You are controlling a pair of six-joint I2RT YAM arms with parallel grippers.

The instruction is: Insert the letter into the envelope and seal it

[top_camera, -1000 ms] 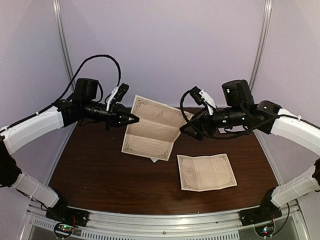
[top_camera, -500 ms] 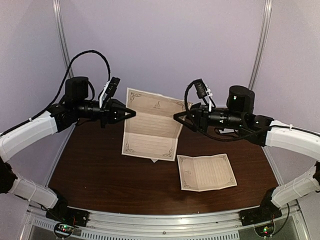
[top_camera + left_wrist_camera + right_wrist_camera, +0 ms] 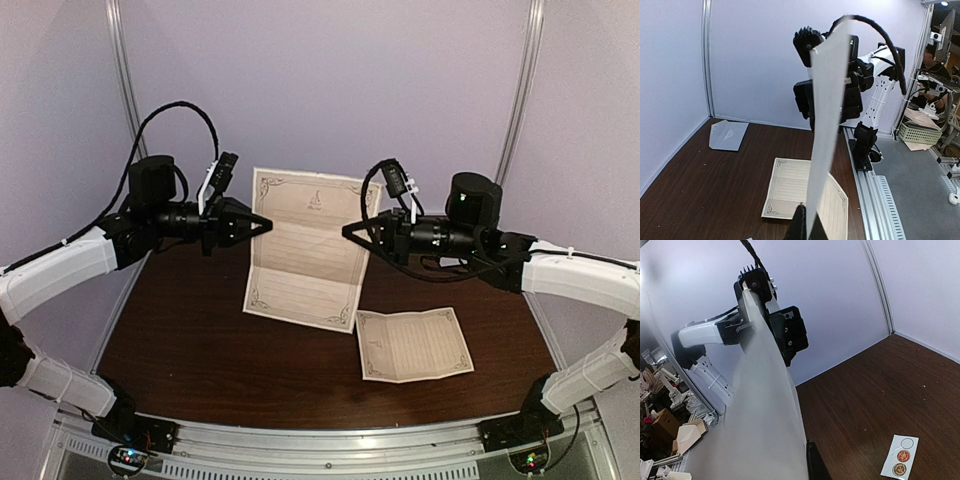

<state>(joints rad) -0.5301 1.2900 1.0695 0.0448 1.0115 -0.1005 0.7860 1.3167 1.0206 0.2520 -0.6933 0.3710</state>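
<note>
A cream letter [image 3: 308, 245] with a dark ornate border hangs upright above the table, stretched between both arms. My left gripper [image 3: 262, 225] is shut on its left edge; in the left wrist view the sheet [image 3: 827, 125] rises edge-on from the pinched tips [image 3: 807, 225]. My right gripper [image 3: 350, 230] is shut on the right edge, and the paper [image 3: 765, 420] fills the right wrist view beside one dark finger [image 3: 816, 462]. The pale grey envelope [image 3: 729, 135] lies flat near the back wall. In the top view my right arm partly hides it.
A second bordered sheet [image 3: 413, 343] lies flat on the brown table [image 3: 190, 350] at the front right, also seen under the held letter [image 3: 790, 190]. A small white strip with round stickers [image 3: 900, 456] lies on the table. Pale walls enclose three sides.
My right gripper swung left to the letter's right edge and closed on it. The letter went from sagging and creased to upright and nearly flat. The left arm rose slightly.
</note>
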